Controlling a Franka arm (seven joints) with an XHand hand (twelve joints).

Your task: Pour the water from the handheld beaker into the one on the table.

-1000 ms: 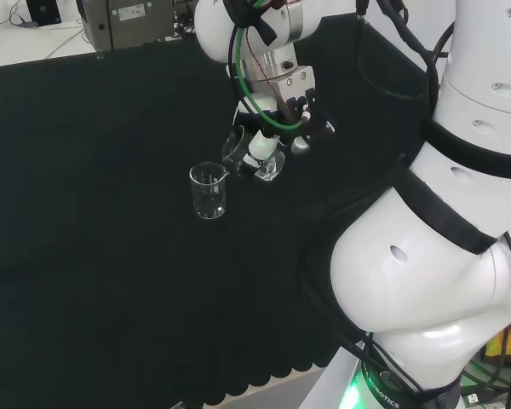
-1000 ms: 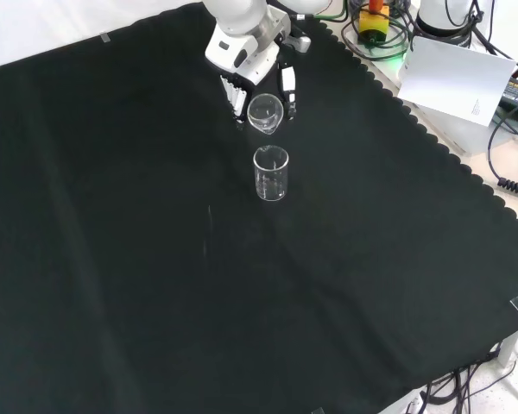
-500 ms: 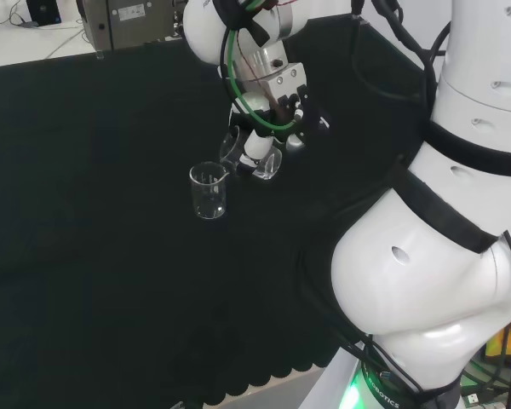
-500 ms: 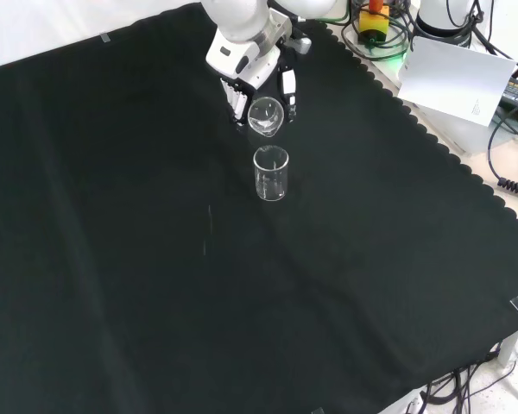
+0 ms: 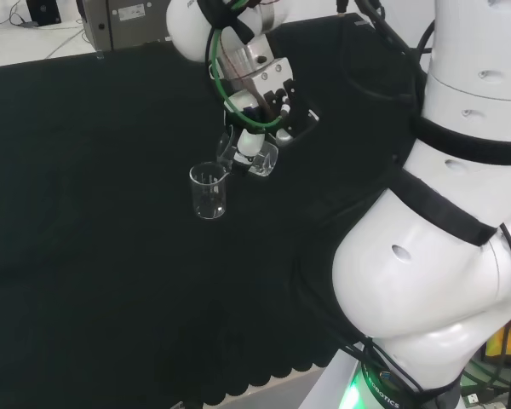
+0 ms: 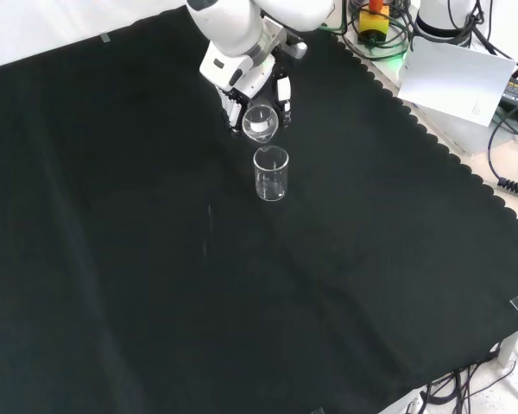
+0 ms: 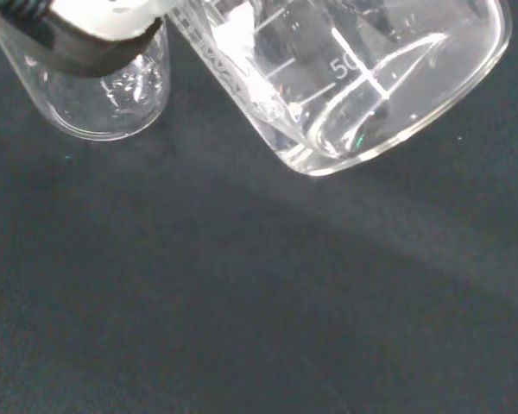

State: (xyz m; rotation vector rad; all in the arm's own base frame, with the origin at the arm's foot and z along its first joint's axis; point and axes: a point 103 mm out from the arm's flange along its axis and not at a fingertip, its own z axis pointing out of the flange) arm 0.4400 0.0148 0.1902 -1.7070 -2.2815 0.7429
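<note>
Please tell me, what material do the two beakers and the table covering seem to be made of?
Held beaker: clear, glossy, probably glass, though plastic is possible; white printed graduation marks and bright highlights show on its wall.
Standing beaker: the same clear look, with a pouring lip at the rim.
Covering: matte black cloth; it shows soft creases and a scalloped edge.
</note>
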